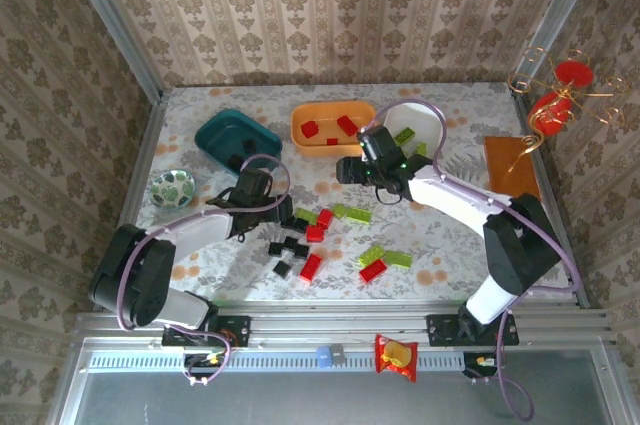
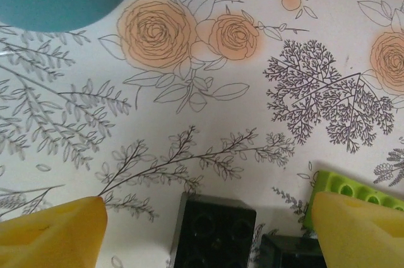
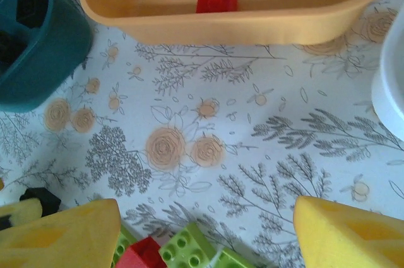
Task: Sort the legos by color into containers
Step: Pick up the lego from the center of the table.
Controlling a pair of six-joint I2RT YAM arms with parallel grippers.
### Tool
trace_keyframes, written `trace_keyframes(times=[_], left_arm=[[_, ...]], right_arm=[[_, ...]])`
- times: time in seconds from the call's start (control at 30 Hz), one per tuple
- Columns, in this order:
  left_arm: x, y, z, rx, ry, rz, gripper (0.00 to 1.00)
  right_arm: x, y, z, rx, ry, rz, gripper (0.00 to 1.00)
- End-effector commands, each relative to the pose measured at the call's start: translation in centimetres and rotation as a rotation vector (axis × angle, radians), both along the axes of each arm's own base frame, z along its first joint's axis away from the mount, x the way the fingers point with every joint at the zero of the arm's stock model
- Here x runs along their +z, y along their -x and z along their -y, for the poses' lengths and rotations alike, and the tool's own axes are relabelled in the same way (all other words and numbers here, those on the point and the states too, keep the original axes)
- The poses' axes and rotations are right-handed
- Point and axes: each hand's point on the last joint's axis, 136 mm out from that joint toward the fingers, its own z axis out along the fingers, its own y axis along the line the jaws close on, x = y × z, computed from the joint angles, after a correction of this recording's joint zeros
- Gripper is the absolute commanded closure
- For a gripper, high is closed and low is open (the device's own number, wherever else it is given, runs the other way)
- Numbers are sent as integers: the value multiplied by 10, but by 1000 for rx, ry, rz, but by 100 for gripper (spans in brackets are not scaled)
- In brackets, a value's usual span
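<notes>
Currently we see the left pincer (image 2: 208, 210), jaws apart, straddling a black lego (image 2: 214, 227) on the table (image 1: 450, 235), nearer us than the orange tray (image 1: 330, 135); next it should close. The right pincer (image 3: 205, 230) hangs apart, empty.

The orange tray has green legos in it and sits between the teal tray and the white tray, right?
No. The legos in the orange tray are red, not green; the top external view shows it. The tray does sit between the teal tray and the white tray.
</notes>
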Motion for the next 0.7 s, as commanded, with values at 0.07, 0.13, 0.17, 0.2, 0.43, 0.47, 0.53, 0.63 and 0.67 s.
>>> trace_keyframes(times=[0.07, 0.13, 0.17, 0.2, 0.43, 0.47, 0.53, 0.63, 0.67], left_arm=[[-5, -1, 2, -12, -4, -7, 23], [-12, 3, -3, -1, -24, -28, 24], [-15, 5, -5, 4, -34, -37, 26], [-17, 7, -7, 10, -41, -46, 28], [-24, 21, -25, 48, -82, -67, 40], [-24, 22, -27, 50, -88, -71, 42], [-27, 26, -30, 53, -93, -78, 43], [-27, 26, -27, 43, -75, -76, 41], [-27, 25, -25, 40, -67, -75, 41]], right_arm=[[21, 3, 7, -16, -7, 67, 26], [22, 5, 8, -16, -12, 70, 26], [23, 5, 8, -17, -15, 72, 26], [24, 5, 7, -17, -18, 75, 26], [30, 7, 9, -20, -26, 85, 26], [31, 7, 10, -22, -28, 87, 26], [32, 8, 11, -23, -28, 90, 26], [33, 8, 10, -24, -29, 92, 26], [32, 7, 10, -24, -28, 92, 26]])
